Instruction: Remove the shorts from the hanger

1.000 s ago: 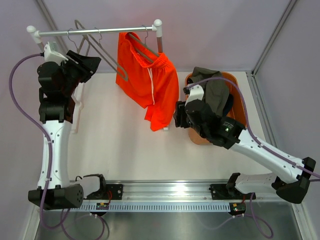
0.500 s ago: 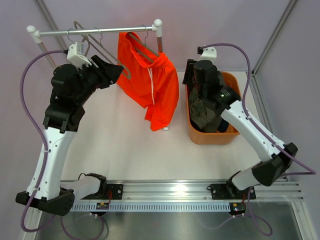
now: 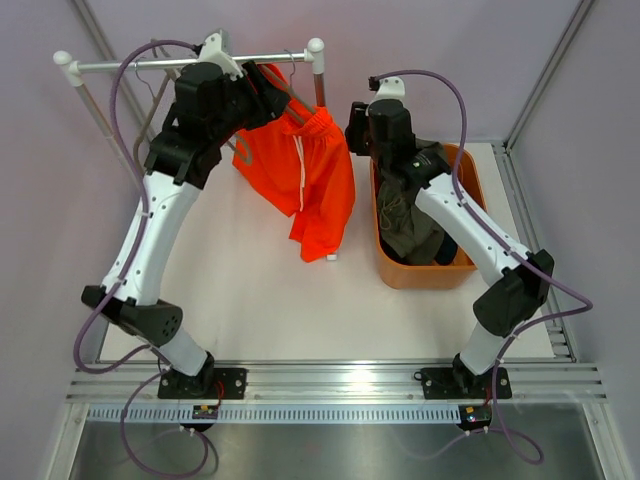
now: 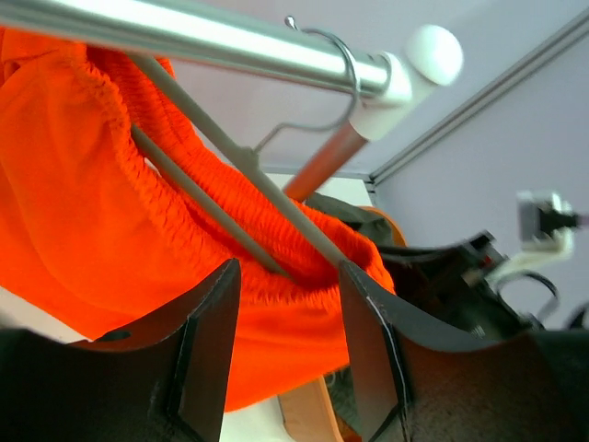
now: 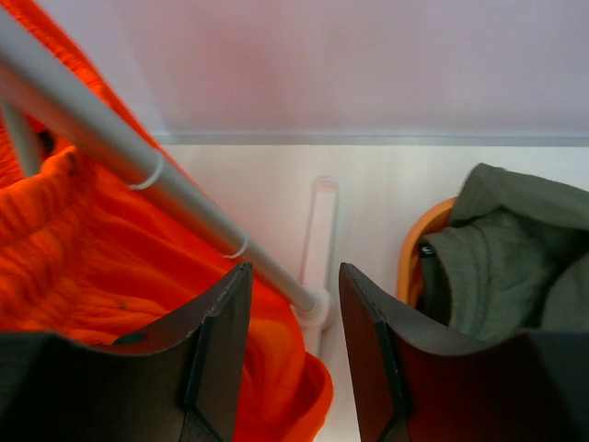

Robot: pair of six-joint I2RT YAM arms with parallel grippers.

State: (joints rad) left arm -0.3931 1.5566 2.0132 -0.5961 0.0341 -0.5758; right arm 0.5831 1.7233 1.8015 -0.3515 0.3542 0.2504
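The bright orange cloth shorts [image 3: 305, 185] hang by their gathered elastic waistband from a thin grey hanger [image 4: 230, 198], whose hook sits over a silver metal rail with white ball caps [image 3: 130, 66] at the far end of the desk; a white drawstring runs down the front and the legs droop toward the white desk top [image 3: 230, 300]. To the right of the rack's end post stands an orange plastic tub [image 3: 425, 275], and crumpled olive-grey cloth shorts [image 3: 415, 215] lie inside it, spilling over its far rim. Pale lilac walls with aluminium corner struts close in the scene, and a slotted aluminium track along the near edge carries both arm bases. A small black tag on the olive-grey cloth, seen from the right wrist, is too small to read. The left gripper [image 4: 290, 276] is raised to the rail at the waistband's top, its jaws parted, with the hanger's two arms and the orange hem in the gap between them; whether either finger touches the cloth cannot be told. The right gripper [image 5: 293, 276] hovers just right of the shorts, between them and the tub, its jaws likewise spread and clasping nothing, the rack's white foot showing through the gap.
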